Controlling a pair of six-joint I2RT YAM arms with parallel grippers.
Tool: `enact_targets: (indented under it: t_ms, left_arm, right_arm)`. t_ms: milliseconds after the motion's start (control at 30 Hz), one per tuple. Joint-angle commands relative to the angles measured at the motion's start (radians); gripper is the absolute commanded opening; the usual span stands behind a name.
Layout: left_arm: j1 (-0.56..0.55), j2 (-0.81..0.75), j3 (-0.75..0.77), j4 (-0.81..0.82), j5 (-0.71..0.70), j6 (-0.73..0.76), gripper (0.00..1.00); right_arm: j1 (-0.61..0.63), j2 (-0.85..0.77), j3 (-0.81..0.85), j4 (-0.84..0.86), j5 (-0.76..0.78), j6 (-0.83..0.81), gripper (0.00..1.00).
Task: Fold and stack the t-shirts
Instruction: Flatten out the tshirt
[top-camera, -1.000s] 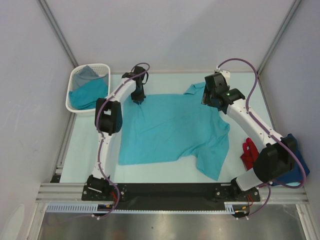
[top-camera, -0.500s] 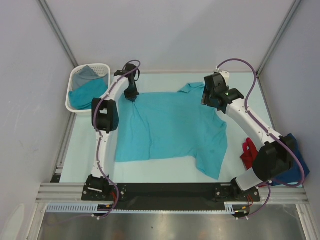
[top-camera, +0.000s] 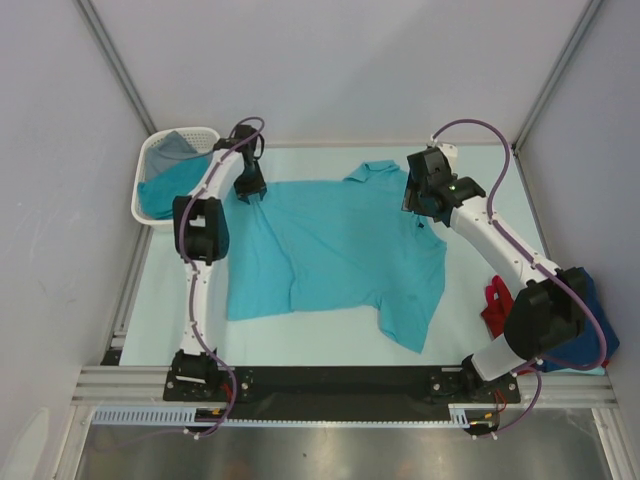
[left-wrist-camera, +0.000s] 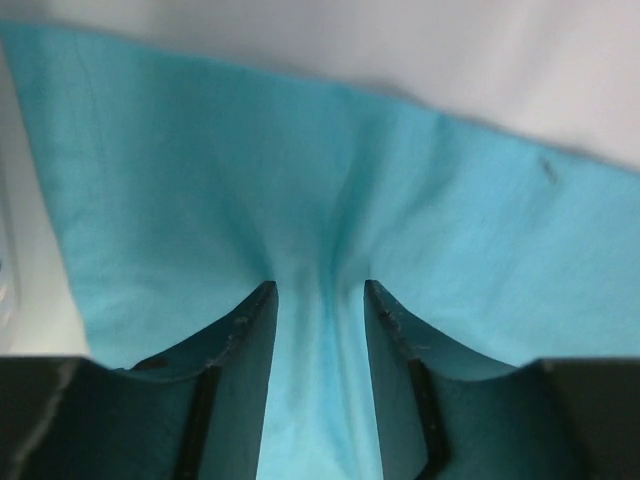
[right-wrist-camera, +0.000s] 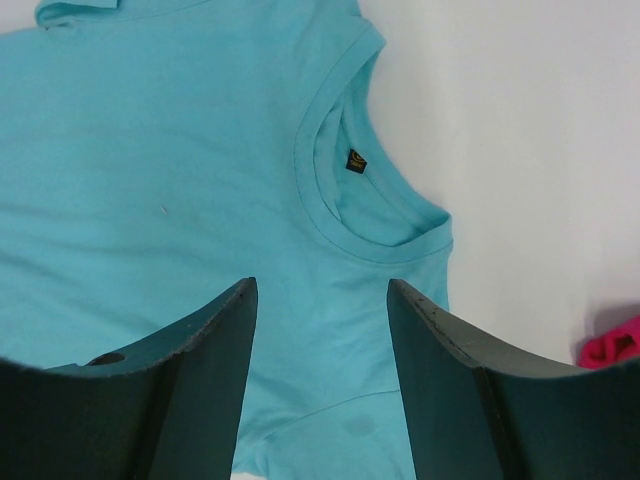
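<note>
Teal shirt (top-camera: 335, 250) lies spread on the table (top-camera: 300, 340), unfolded, and it reaches under both pincers.

Left pincer (left-wrist-camera: 320, 290): the jaws are parted over a corner of the shirt's hem. A raised pucker of cloth runs between them, and nothing looks clamped.

Right pincer (right-wrist-camera: 322, 285): the jaws are parted and empty, hovering over the shirt. The collar (right-wrist-camera: 345, 215) lies just ahead of its fingertips.

Expect the shirt to be light, thin and limp. It will not hold a shape. It drapes, wrinkles and drags along the table when you pull at one point. It is not fragile and is unlikely to slip from closed pads.

Take hold at edges and seams, where the cloth is doubled. For the right pincer, use the shoulder beside the collar. For the left pincer, use the hem corner beneath it. Pinch low enough to catch both layers. Lift both holds together, or the shirt will skew.
</note>
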Motion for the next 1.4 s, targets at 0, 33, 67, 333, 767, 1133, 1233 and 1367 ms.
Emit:
enact_targets:
  t_ms: [0, 33, 67, 333, 767, 1133, 1233, 1367]
  left_arm:
    - [-0.066, -0.258, -0.081, -0.010, -0.004, -0.005, 0.49]
    - [-0.080, -0.339, -0.112, 0.004, 0.001, -0.005, 0.50]
    - [-0.109, -0.376, -0.182, 0.010, 0.003, -0.011, 0.50]
    - [-0.264, -0.725, -0.621, 0.074, -0.091, -0.062, 0.51]
    - [-0.296, -1.038, -1.026, 0.110, -0.083, -0.060, 0.50]
    - [-0.304, -1.089, -1.109, 0.076, -0.071, -0.052, 0.50]
    - [-0.311, -1.079, -1.128, 0.070, -0.073, -0.052, 0.49]
    - [-0.318, -1.055, -1.154, 0.085, -0.068, -0.060, 0.49]
  right_arm:
    - [0.002, 0.002, 0.000, 0.038, 0.012, 0.009, 0.60]
    - [-0.002, 0.009, -0.004, 0.043, 0.007, 0.009, 0.60]
    - [-0.007, 0.020, -0.004, 0.047, 0.003, 0.012, 0.60]
    - [-0.064, 0.282, 0.231, -0.012, -0.019, 0.038, 0.59]
    - [-0.077, 0.657, 0.552, -0.018, -0.068, -0.001, 0.56]
    - [-0.136, 0.833, 0.697, -0.055, -0.072, -0.005, 0.57]
    - [-0.146, 0.845, 0.697, -0.055, -0.077, -0.001, 0.56]
    - [-0.146, 0.853, 0.696, -0.048, -0.082, -0.001, 0.56]
